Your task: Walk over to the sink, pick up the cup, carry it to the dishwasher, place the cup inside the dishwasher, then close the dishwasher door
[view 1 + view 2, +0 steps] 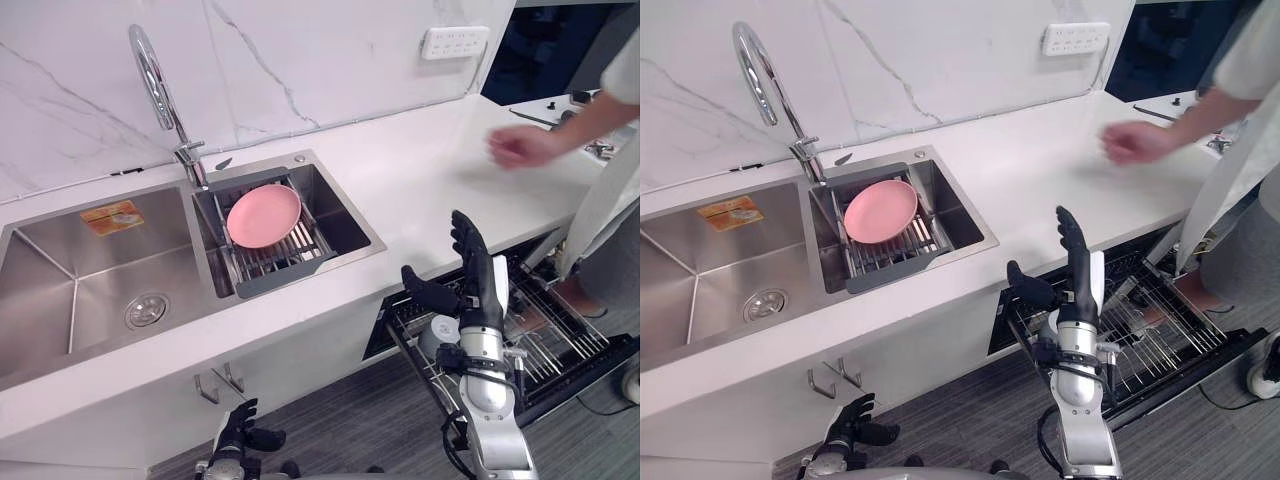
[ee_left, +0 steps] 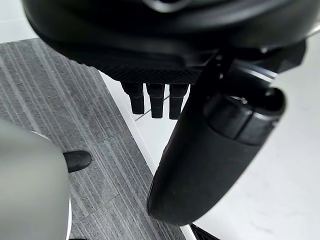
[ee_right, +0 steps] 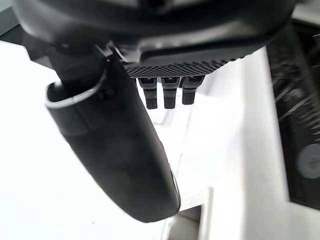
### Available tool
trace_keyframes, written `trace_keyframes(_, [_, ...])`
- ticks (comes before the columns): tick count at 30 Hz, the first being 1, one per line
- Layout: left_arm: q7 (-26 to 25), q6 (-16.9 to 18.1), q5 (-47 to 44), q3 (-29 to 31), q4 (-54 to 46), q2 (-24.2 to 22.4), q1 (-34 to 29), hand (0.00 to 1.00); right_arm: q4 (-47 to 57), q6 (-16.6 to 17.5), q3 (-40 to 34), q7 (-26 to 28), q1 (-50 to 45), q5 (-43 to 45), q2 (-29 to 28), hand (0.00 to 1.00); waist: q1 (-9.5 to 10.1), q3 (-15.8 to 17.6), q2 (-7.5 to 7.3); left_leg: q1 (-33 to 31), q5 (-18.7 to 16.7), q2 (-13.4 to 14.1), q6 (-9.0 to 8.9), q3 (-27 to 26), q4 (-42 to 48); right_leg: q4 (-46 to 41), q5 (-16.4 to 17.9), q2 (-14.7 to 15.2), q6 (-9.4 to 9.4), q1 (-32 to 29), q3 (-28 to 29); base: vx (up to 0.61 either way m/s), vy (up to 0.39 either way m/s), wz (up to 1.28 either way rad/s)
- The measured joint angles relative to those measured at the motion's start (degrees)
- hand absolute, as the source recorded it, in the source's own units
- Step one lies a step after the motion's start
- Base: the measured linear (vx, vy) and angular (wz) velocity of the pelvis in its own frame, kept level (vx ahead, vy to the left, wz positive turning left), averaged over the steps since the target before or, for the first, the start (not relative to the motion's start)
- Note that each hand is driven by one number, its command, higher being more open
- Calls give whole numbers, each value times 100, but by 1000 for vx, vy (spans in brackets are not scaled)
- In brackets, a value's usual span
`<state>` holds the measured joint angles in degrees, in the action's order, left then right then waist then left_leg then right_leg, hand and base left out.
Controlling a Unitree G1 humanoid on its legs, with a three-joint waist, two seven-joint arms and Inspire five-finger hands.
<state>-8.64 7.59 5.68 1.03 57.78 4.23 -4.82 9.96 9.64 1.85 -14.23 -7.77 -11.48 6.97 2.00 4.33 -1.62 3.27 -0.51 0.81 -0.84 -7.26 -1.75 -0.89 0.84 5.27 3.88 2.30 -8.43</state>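
My right hand [image 1: 478,272] is raised in front of the counter's edge, open, fingers straight forward and holding nothing; its thumb [image 3: 120,150] fills the right wrist view. Just behind it the dishwasher [image 1: 565,340] stands open under the counter with its wire rack pulled out. A pale round thing [image 1: 440,330], perhaps the cup, lies in that rack beside my wrist. The steel double sink [image 1: 70,270] is at the left. My left hand [image 1: 238,430] hangs low by the cabinet front, fingers relaxed and empty.
A pink plate [image 1: 263,215] rests on a grey drain rack [image 1: 280,268] in the sink's right basin, below the curved faucet [image 1: 152,80]. A person stands at the right by the dishwasher, one hand [image 1: 520,147] held over the white counter [image 1: 420,180].
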Motion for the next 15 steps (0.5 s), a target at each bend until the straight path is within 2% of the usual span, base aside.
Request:
trace_keyframes(3, [3,33,-6,76,-41,27,0,90,16,8,274,57,297,-131,186,90,25,56,-83,-43,-77,-11,2,-101,73,-329,171,66,21,-222,124,-56,37,-20])
trace_keyframes(5, [4,53,-31,144,-169,111,9,90,34,8,487,99,514,-246,303,90,69,203,-279,-89,-320,-146,83,-58,437,-1175,647,263,94,-469,126,-15,26,13])
trace_keyframes(7, [5,79,-109,149,-180,158,31,90,43,9,579,132,607,-415,363,90,88,282,-368,-66,-482,-216,118,34,612,-1700,862,406,182,-524,99,0,22,29])
trace_keyframes(8, [-4,93,-135,198,-167,141,41,90,44,8,686,158,713,-530,433,90,88,332,-337,-10,-544,-230,179,141,677,-2389,860,439,224,-741,217,6,36,39])
trace_keyframes(10, [-2,96,-228,257,-171,148,43,90,49,9,747,158,760,-611,434,90,79,391,-355,56,-569,-239,218,307,702,-3013,778,443,225,-933,402,57,57,57])
trace_keyframes(11, [-18,95,-313,324,-170,118,51,90,49,12,814,182,794,-656,437,90,48,483,-301,159,-603,-217,270,553,719,-3663,711,365,104,-1178,631,102,23,76])
trace_keyframes(12, [-26,91,-351,335,-170,105,52,90,51,22,841,191,795,-689,443,90,9,484,-300,179,-623,-200,273,682,736,-3755,835,292,59,-1222,736,138,-23,101])
trace_keyframes(13, [-32,84,-360,391,-151,113,56,90,74,70,870,207,801,-741,466,90,-4,484,-300,169,-675,-178,257,903,792,-3688,1055,140,28,-1302,910,143,-58,99])
trace_keyframes(15, [-36,84,-379,420,-123,130,73,90,199,125,871,246,803,-808,515,90,2,484,-299,125,-704,-189,250,1198,849,-3070,1112,-94,26,-1376,1219,149,-99,98])
